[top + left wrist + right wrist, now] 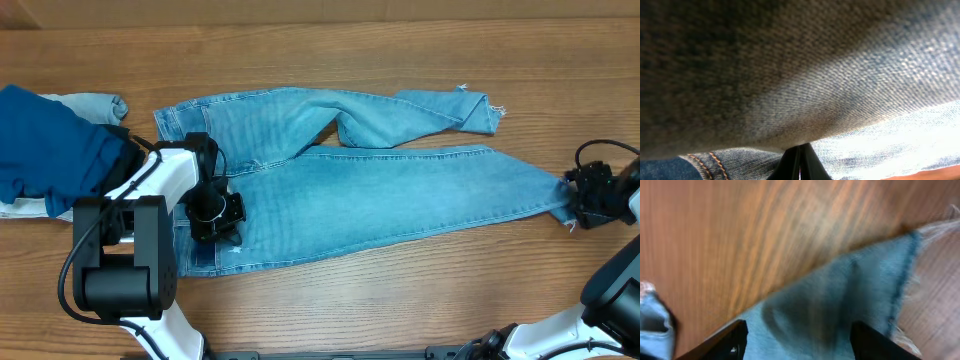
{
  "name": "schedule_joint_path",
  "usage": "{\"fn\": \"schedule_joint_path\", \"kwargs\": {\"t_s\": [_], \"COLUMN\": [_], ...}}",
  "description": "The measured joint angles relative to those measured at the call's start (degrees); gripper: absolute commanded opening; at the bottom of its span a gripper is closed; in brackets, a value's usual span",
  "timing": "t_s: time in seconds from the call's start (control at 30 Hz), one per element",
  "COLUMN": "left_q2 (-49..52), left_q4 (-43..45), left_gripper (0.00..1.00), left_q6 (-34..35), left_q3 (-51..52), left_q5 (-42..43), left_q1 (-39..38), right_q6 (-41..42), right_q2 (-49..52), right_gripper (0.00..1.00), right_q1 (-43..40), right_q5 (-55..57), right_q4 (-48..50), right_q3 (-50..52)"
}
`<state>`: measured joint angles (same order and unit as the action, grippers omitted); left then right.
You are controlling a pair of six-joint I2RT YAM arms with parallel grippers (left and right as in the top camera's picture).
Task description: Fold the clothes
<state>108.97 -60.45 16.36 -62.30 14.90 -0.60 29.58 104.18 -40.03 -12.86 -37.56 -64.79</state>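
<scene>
The light-blue jeans [380, 195] lie flat on the wooden table, waist at the left and legs running right. The upper leg is bent, and its frayed hem [478, 110] lies at the back. My left gripper [215, 215] is at the waist end. In the left wrist view its fingers [800, 152] are shut on a fold of denim [790, 75] that fills the frame. My right gripper [585, 195] is at the lower leg's frayed hem. In the right wrist view its fingers [800, 342] are open and wide apart over that hem [850, 295].
A dark navy folded garment [45, 150] lies at the left edge on pale grey-white folded garments [95, 103], next to the left arm. Bare wood [400, 290] shows in front of the jeans and behind them.
</scene>
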Motion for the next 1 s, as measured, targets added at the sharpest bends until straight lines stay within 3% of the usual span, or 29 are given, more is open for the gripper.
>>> {"fn": "schedule_joint_path", "kwargs": {"t_s": [0.03,0.13,0.2,0.3,0.33,0.47,0.6,0.67,0.73,0.77,0.8,0.87,0.9,1.0], "left_q2": [0.0,0.0,0.0,0.0,0.0,0.0,0.0,0.0,0.0,0.0,0.0,0.0,0.0,0.0], "left_q4": [0.0,0.0,0.1,0.1,0.1,0.1,0.1,0.1,0.1,0.1,0.1,0.1,0.1,0.1], "left_gripper": [0.04,0.04,0.04,0.04,0.04,0.04,0.04,0.04,0.04,0.04,0.04,0.04,0.04,0.04], "left_q6": [0.0,0.0,0.0,0.0,0.0,0.0,-0.1,-0.2,-0.3,-0.4,-0.4,-0.4,-0.5,-1.7], "left_q3": [0.0,0.0,0.0,0.0,0.0,0.0,0.0,0.0,0.0,0.0,0.0,0.0,0.0,0.0], "left_q5": [0.0,0.0,0.0,-0.1,-0.1,-0.1,-0.2,-0.2,-0.2,-0.2,-0.2,-0.2,-0.2,-0.2], "left_q1": [0.0,0.0,0.0,0.0,0.0,0.0,0.0,0.0,0.0,0.0,0.0,0.0,0.0,0.0], "right_q6": [0.2,0.5,1.3,1.8,1.9,1.7,-2.4,-4.8,-7.8,-9.0,-9.7,-10.3,-10.4,-9.7], "right_q2": [0.0,0.0,0.0,1.2,1.9,2.1,1.9,0.9,0.7,0.7,0.7,0.7,0.7,0.1], "right_gripper": [0.63,0.43,0.39,0.07,0.04,0.04,0.04,0.04,0.04,0.08,0.26,0.41,0.55,0.56], "right_q1": [0.0,0.0,0.0,0.0,-0.1,-0.9,-1.2,-2.1,-3.9,-4.8,-5.2,-5.2,-5.4,-5.7], "right_q5": [0.4,1.8,2.3,2.6,1.4,-10.1,-29.5,-34.7,-32.0,-28.8,-26.1,-20.5,-18.2,-13.5], "right_q4": [-0.3,-0.1,1.7,4.0,5.9,13.2,27.6,28.3,19.4,15.5,13.3,10.9,10.8,7.7], "right_q3": [0.0,0.0,0.1,0.7,0.9,0.7,-0.6,-0.9,-1.7,-1.7,-1.7,-1.7,-1.7,-2.2]}}
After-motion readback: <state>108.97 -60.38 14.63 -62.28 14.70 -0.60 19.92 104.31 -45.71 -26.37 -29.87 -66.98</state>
